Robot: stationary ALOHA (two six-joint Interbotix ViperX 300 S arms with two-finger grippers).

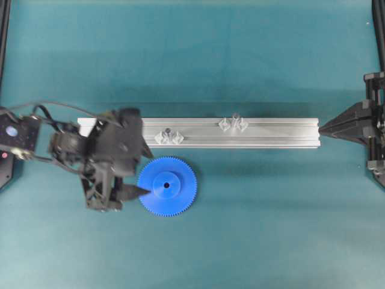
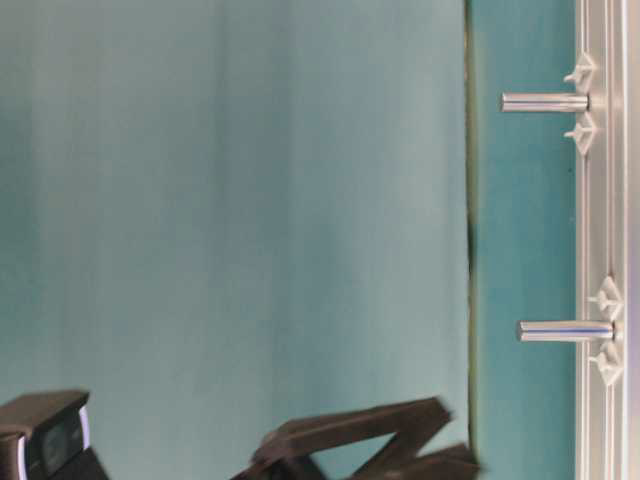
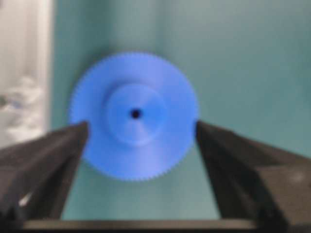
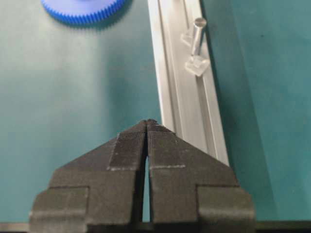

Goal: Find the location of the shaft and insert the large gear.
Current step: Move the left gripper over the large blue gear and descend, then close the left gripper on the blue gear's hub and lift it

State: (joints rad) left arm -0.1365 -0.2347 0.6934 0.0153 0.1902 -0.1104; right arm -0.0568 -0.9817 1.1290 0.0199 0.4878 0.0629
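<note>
The large gear [image 1: 167, 185] lies flat on the teal table, just in front of the aluminium rail [image 1: 271, 133]; it also shows in the left wrist view [image 3: 146, 145]. Two shafts stand on the rail between clear brackets, one near the gear [image 1: 168, 131] and one farther right [image 1: 235, 119]. My left gripper [image 1: 147, 173] is open, and its fingertips [image 3: 73, 141] are still well above the table, not yet around the gear's rim. My right gripper [image 1: 322, 127] is shut and empty at the rail's right end. In the right wrist view [image 4: 147, 121] a shaft [image 4: 198, 31] stands ahead of it.
The rail runs across the middle of the table. The table-level view shows both shafts [image 2: 545, 102] [image 2: 562, 330] standing well proud of the rail. The left arm's cables and base [image 1: 18, 135] sit at the left edge.
</note>
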